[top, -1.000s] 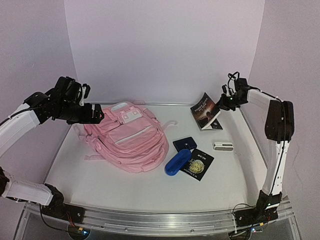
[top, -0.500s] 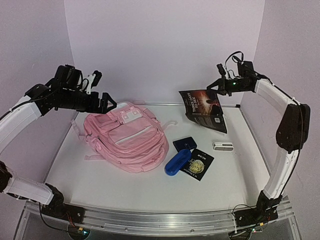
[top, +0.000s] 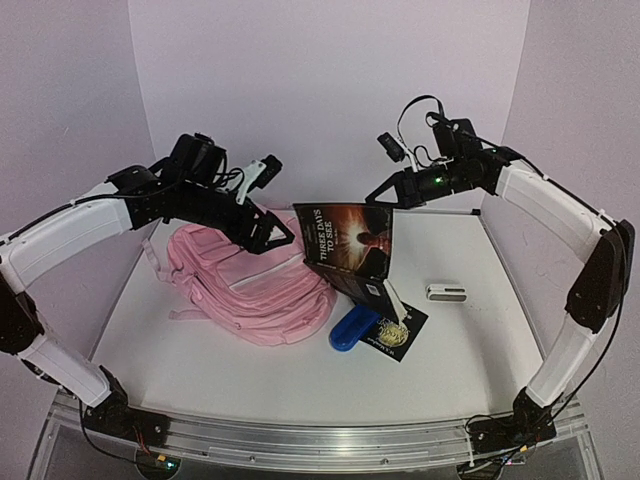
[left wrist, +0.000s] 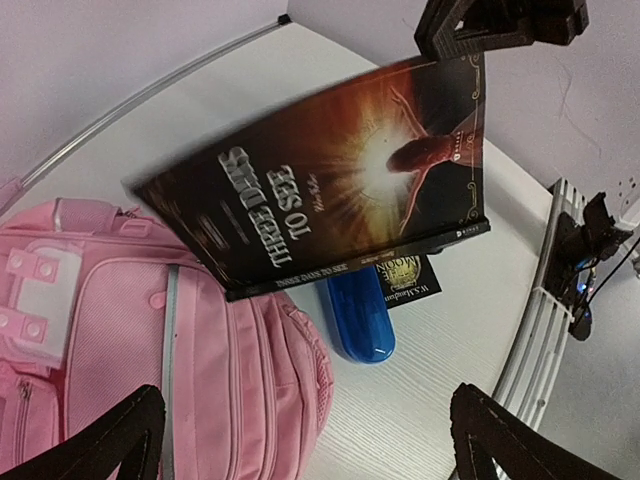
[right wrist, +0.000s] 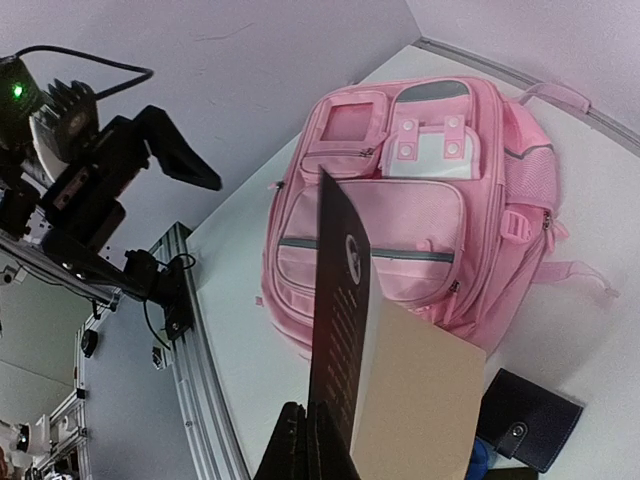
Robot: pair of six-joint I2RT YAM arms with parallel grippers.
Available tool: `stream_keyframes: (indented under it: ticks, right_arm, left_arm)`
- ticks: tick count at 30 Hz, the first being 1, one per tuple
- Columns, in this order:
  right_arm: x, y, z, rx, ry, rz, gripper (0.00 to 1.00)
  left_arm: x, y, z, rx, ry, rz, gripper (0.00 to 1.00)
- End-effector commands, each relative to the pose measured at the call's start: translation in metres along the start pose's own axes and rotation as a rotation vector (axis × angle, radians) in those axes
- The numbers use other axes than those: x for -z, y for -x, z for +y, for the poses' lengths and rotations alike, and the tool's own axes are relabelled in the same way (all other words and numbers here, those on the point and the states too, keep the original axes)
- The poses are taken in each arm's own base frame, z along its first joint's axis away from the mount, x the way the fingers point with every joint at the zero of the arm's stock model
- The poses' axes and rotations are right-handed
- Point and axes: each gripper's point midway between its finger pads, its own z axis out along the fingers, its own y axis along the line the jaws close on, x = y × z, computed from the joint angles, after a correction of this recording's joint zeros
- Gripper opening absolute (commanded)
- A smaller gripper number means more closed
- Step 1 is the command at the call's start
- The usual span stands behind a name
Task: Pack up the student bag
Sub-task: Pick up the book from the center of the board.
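Note:
The student bag [top: 250, 288] is a large pink backpack lying flat at the table's left centre, front pockets up; it also shows in both wrist views [left wrist: 150, 370] [right wrist: 420, 190]. My right gripper [top: 387, 190] is shut on the front cover of a dark paperback book [top: 345, 245], which hangs in the air over the bag's right edge with its page block [right wrist: 415, 410] sagging open. The right wrist view has the jaws [right wrist: 310, 440] pinched on the cover's edge. My left gripper [top: 270, 205] hovers wide open above the bag, just left of the book [left wrist: 330, 190], holding nothing.
A blue oblong case [top: 352, 328] and a dark booklet [top: 402, 330] lie right of the bag. A small white device [top: 446, 292] rests further right. A dark wallet [right wrist: 530, 420] sits below the book. White walls stand behind and at both sides.
The right gripper has lifted the book off the back right of the table and carried it left toward the bag. The left arm has swung right over the bag, still open.

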Motion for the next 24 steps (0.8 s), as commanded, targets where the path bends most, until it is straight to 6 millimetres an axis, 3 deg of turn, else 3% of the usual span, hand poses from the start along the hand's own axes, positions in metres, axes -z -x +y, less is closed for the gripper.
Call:
stream_keyframes:
  ticks: [1,4,8,15,20,24]
  right_arm:
    - [0.017,0.003,0.049,0.133,0.069,-0.022,0.0]
    - [0.012,-0.009,0.066,0.175,0.092,0.013,0.0]
    - [0.008,-0.025,0.073,0.206,0.09,0.057,0.0]
    - [0.006,-0.042,0.085,0.246,0.09,0.1,0.0]
    - [0.003,-0.047,0.093,0.262,0.104,0.112,0.0]
    - [0.005,-0.048,0.095,0.263,0.101,0.111,0.0]
  left_arm:
    - [-0.012,0.03,-0.011,-0.198,-0.024,-0.1,1.0]
    - [-0.026,0.032,-0.021,-0.312,-0.025,-0.089,1.0]
    - [-0.046,0.028,-0.027,-0.418,-0.008,-0.03,1.0]
    - [-0.027,0.043,-0.048,-0.544,-0.061,-0.138,1.0]
    - [-0.045,0.02,-0.065,-0.663,-0.149,-0.057,0.97]
    - [-0.056,0.011,-0.077,-0.691,-0.23,-0.022,0.88]
